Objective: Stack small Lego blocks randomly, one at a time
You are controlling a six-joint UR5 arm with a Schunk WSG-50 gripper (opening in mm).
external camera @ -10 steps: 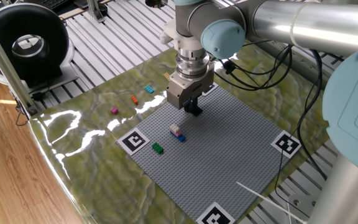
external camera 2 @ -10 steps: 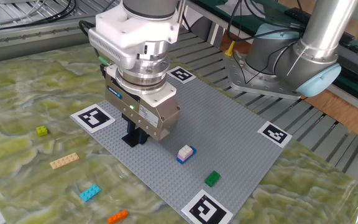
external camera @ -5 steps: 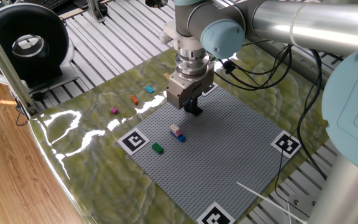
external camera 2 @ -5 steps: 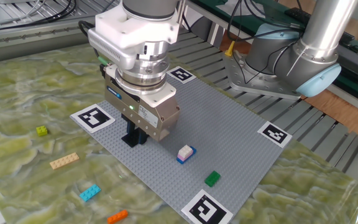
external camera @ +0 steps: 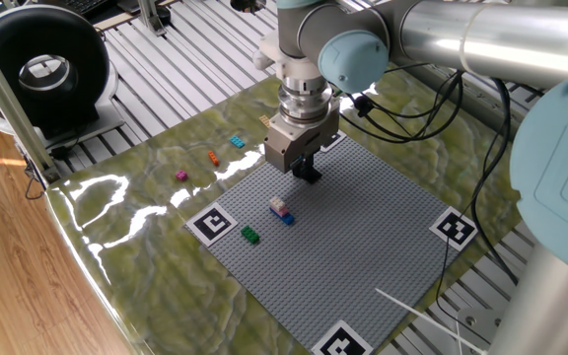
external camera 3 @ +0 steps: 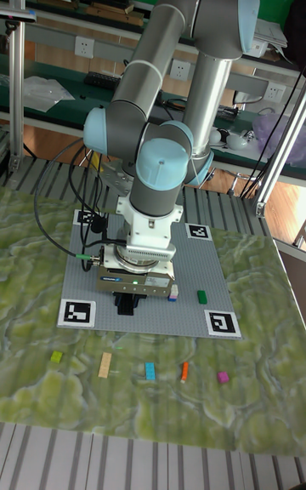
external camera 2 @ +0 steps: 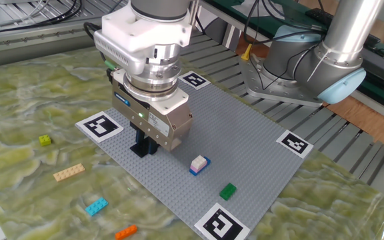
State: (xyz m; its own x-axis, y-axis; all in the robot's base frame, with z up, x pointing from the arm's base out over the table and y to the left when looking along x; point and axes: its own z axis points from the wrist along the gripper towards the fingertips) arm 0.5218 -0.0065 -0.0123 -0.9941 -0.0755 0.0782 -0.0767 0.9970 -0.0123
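My gripper [external camera: 307, 176] points straight down at the far-left part of the grey baseplate [external camera: 363, 242]. Its black fingertips [external camera 2: 145, 147] sit at the plate's surface as one dark mass, so I cannot make out a gap or anything held. A white-pink block on a blue one [external camera: 281, 209] [external camera 2: 199, 164] stands just in front of it, and a green block [external camera: 249, 235] [external camera 2: 227, 191] lies further out. Off the plate lie magenta [external camera: 180, 176], orange [external camera: 212, 158], cyan [external camera 2: 96, 207], tan [external camera 2: 69, 173] and yellow-green [external camera 2: 45, 140] blocks.
Black-and-white marker tags [external camera: 213, 223] [external camera: 454, 228] sit at the baseplate's corners. A thin white rod [external camera: 417, 308] lies across the near-right corner. Black cables [external camera: 432, 108] hang beside the arm. The mat's shiny edge [external camera: 97, 227] runs along the left.
The gripper body has risen very slightly, if at all. The blocks have not moved.
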